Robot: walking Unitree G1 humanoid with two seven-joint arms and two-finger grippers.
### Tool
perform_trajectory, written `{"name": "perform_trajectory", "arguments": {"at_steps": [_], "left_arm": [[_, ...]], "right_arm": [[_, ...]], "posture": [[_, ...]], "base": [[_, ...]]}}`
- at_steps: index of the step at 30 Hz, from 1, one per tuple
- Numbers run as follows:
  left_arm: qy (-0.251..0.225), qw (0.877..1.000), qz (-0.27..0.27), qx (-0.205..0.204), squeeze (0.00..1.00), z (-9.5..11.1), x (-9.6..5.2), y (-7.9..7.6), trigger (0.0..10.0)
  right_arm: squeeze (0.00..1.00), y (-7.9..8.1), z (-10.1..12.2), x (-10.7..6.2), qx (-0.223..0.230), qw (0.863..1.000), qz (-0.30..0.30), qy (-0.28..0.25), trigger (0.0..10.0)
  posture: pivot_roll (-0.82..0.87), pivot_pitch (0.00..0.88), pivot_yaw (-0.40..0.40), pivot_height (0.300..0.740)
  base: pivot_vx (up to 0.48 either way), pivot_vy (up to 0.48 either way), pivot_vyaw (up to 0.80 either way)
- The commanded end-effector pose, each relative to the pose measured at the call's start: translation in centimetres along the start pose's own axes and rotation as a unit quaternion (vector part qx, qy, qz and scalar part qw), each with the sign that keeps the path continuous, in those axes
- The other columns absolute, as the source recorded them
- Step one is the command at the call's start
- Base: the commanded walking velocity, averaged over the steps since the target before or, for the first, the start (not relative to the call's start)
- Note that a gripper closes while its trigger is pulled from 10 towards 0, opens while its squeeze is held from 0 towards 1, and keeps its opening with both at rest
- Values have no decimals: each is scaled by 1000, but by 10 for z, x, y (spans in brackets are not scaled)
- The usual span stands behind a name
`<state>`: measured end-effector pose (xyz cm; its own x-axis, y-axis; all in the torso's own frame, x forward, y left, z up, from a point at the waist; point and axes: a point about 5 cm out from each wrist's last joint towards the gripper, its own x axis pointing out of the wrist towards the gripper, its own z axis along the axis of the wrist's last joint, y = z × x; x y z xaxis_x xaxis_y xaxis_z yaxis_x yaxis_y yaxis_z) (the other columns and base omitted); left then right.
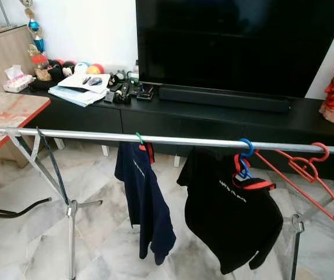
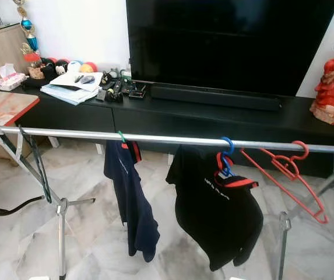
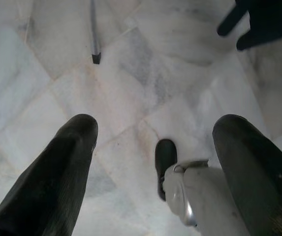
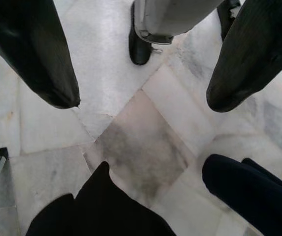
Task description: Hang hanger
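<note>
Red plastic, the empty hanger (image 1: pixel 306 175) hooks on the metal rail (image 1: pixel 172 140) at the right of the frame, tilted, beside a black shirt (image 1: pixel 231 216) on a blue hanger (image 1: pixel 246 153). A navy shirt (image 1: pixel 146 198) hangs mid-rail. Left gripper (image 3: pixel 155 147) and right gripper (image 4: pixel 141 98) point at the marble floor (image 3: pixel 131 73), fingers spread, empty.

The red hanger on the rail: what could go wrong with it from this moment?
1. The empty red hanger hangs tilted near the right end of the metal rail; a knock might slide it off.
2. It sits close to the blue hook of the black shirt, so it could tangle.
3. The left gripper and right gripper point at the floor, open and empty, far from helping.
</note>
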<state>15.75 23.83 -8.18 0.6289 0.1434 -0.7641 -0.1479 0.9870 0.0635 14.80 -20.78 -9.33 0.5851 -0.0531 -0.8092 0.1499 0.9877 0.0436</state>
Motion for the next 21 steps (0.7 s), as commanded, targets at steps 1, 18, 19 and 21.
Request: {"name": "perform_trajectory", "arguments": {"at_steps": [1, 18, 19, 21], "left_arm": [[12, 1000, 6, -3, 0, -7, -2, 2, 10000], [2, 1000, 0, 5, 0, -3, -1, 1, 10000], [3, 1000, 0, 6, 0, -3, -1, 1, 10000], [4, 1000, 0, 6, 0, -4, -1, 1, 10000]], "right_arm": [[0, 5, 4, 2, -4, 1000, 8, -3, 10000], [0, 7, 4, 2, 12, 1000, 8, -11, 10000], [0, 7, 4, 2, 11, 1000, 7, -12, 10000], [0, 6, 5, 1, 13, 1000, 2, -17, 10000]], "posture": [[-6, 0, -23, 740], [-13, 0, -13, 740], [-13, 0, -13, 740], [-14, 0, -13, 740]], "base": [[322, 0, 575], [253, 0, 62], [0, 0, 0], [0, 0, 0]]}}
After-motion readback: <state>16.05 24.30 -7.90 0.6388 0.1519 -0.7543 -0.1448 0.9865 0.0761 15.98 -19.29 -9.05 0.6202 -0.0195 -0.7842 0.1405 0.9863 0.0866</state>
